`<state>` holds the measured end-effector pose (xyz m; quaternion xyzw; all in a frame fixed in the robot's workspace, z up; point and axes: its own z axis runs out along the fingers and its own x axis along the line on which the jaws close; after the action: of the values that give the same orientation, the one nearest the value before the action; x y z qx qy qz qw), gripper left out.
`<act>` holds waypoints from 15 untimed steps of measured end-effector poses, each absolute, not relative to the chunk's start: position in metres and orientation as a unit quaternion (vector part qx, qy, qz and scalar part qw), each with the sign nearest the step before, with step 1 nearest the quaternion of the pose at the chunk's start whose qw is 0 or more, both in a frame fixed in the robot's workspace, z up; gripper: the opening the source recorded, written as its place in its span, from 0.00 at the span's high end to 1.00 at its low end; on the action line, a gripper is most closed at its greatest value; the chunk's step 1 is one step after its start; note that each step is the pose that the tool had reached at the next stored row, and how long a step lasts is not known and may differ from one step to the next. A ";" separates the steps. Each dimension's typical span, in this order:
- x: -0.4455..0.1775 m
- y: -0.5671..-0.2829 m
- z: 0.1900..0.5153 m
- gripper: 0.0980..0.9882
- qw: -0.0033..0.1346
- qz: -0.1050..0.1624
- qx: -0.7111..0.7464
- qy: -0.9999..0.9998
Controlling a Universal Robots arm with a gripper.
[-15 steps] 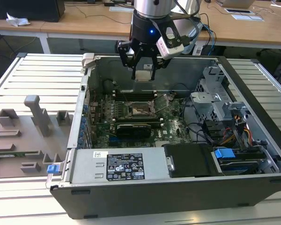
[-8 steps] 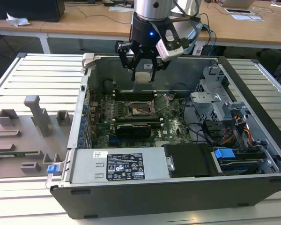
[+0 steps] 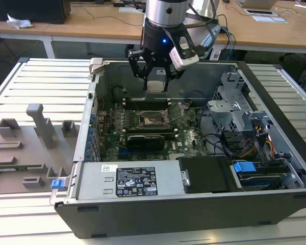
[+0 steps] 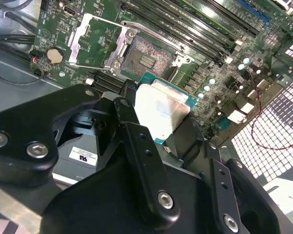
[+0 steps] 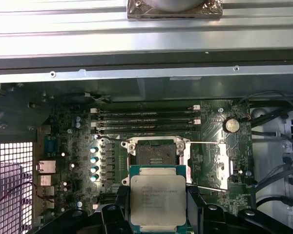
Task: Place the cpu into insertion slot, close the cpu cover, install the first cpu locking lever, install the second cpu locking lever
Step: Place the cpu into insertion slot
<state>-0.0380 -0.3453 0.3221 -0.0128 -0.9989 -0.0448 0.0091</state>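
While the gripper [image 3: 155, 82] hangs over the open computer case [image 3: 158, 217], its jaws are clamped on two opposite edges of the cpu [image 5: 157, 199], whose metal top faces the first wrist camera. The chip is held in the air above the motherboard [image 3: 191, 137] (clear of the board in the exterior view), near the insertion slot [image 5: 156, 155]. The slot lies bare, with the cpu cover [image 4: 77, 43] swung open beside it.
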 end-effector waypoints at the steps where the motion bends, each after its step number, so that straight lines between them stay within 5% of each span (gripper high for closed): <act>1: -0.038 -0.345 0.321 0.50 0.009 -0.045 -0.013 -0.999; 15: -0.038 -0.345 0.307 0.50 0.009 -0.045 -0.013 -0.999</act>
<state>-0.0379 -0.3453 0.3069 -0.0128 -0.9989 -0.0447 0.0091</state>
